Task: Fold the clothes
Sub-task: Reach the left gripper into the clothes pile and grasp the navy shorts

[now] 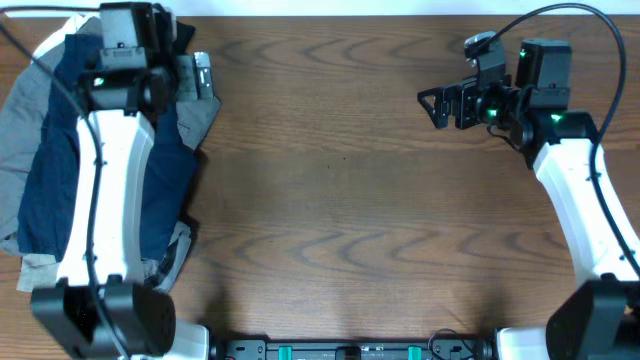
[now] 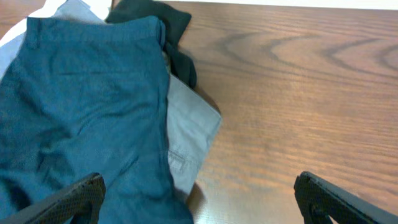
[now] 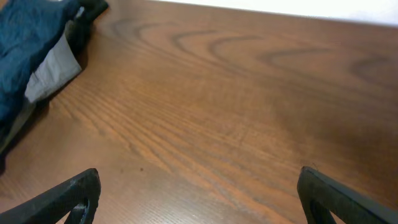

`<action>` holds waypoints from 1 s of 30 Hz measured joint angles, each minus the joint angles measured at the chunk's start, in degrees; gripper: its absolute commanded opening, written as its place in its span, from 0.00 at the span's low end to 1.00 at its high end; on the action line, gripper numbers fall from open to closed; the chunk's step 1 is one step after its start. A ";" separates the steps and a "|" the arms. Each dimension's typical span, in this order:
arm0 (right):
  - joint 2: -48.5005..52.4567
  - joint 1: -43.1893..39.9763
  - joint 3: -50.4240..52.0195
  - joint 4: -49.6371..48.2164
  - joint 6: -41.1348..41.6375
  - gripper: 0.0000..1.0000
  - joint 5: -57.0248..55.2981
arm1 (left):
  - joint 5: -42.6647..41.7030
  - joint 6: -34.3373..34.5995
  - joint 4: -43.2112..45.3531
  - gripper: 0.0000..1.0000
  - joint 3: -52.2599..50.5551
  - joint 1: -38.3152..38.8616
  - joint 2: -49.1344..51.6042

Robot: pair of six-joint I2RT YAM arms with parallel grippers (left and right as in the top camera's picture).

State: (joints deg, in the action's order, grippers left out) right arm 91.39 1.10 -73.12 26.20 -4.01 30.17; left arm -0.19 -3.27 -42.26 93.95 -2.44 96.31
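Light, overhead view: we record bright, even light from above on the counter (image 1: 340, 200), with soft, short shadows, darkest at the near edge. Green lamps (image 1: 556, 121) glow on the right arm (image 1: 580, 190). Wrist views: we note softer focus, pale sheen on near wood, and blurred claw fingers (image 2: 68, 200) at the near frame edge.

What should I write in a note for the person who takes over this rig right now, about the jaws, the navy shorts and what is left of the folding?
Left gripper: jaws open, empty, over the right edge of the clothes pile.
Right gripper: jaws open, empty, over the bare table, far from the pile.
Navy shorts: rumpled, on top of the pile at the table's left side, lying on a grey garment; a black garment sits at their far end.
Done: nothing folded yet.
Left: probably pull the navy shorts to the middle of the table, spread them flat, then fold.
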 measured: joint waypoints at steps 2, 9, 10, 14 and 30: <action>1.03 0.00 0.00 0.13 0.00 0.99 0.42 | 0.04 -0.17 2.16 0.98 0.00 -0.52 1.95; 2.69 0.00 0.00 0.15 -0.02 0.96 0.50 | 0.20 0.09 5.31 0.98 0.00 -4.66 8.61; 3.06 0.00 0.00 0.15 -0.04 0.96 0.48 | 0.26 0.17 5.35 0.98 0.00 -5.16 9.84; 4.98 0.00 0.00 0.24 -0.04 0.92 0.17 | 0.59 -0.48 6.56 0.97 0.00 -6.05 15.06; 10.43 0.00 0.00 3.26 -0.68 0.56 -3.04 | 8.55 -2.82 13.97 0.85 0.02 -6.03 23.43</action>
State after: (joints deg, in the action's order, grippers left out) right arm 101.82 1.10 -73.12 29.45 -4.69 27.14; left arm 8.36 -6.09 -28.29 93.97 -8.47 119.74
